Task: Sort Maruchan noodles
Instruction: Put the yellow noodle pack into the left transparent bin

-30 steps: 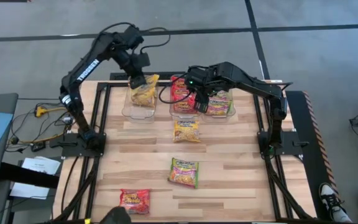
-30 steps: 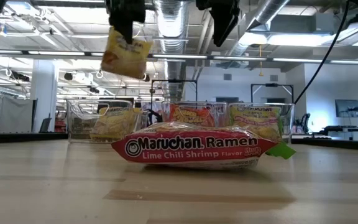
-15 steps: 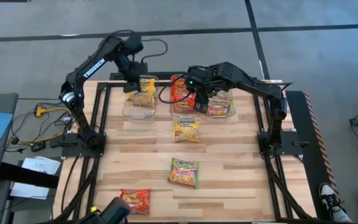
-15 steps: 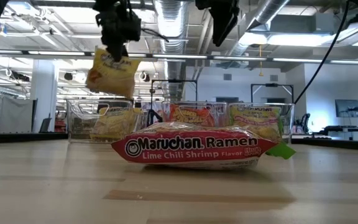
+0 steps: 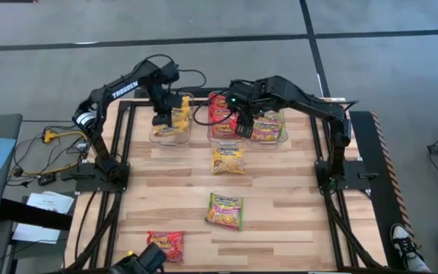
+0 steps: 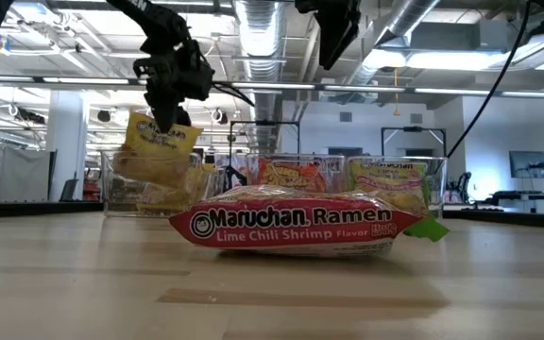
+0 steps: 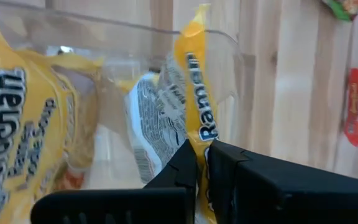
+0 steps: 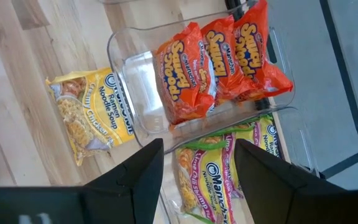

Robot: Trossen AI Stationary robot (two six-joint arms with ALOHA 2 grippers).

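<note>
The wooden worktop [image 5: 280, 205] carries three clear bins in a row along its far edge, and the sorting is well under way. The left bin [image 5: 157, 135] holds yellow packets, the middle bin [image 5: 220, 135] red ones, and the right bin [image 5: 280, 137] green-edged ones.

Both dark arms reach in over that far edge. The left end effector [image 5: 164, 114] hangs over the left bin with its fingers pinched tight on the edge of a yellow packet [image 5: 181, 114], which dangles upright into the bin's mouth just above the packets already lying there. The right end effector [image 5: 243, 122] hovers above the middle and right bins with its fingers spread wide and nothing between them.

Three Maruchan noodles packets lie loose on the bare wood: a second yellow packet [image 5: 228, 160] just in front of the middle bin, a green packet [image 5: 225, 211] near the centre, and a red packet [image 5: 165, 245] close to the near left corner.

The step in hand looks like dropping the held packet in with its own colour. Next, I'd say, the left fingers need only part so it falls inside the walls, then either arm must go for one of the loose three.
</note>
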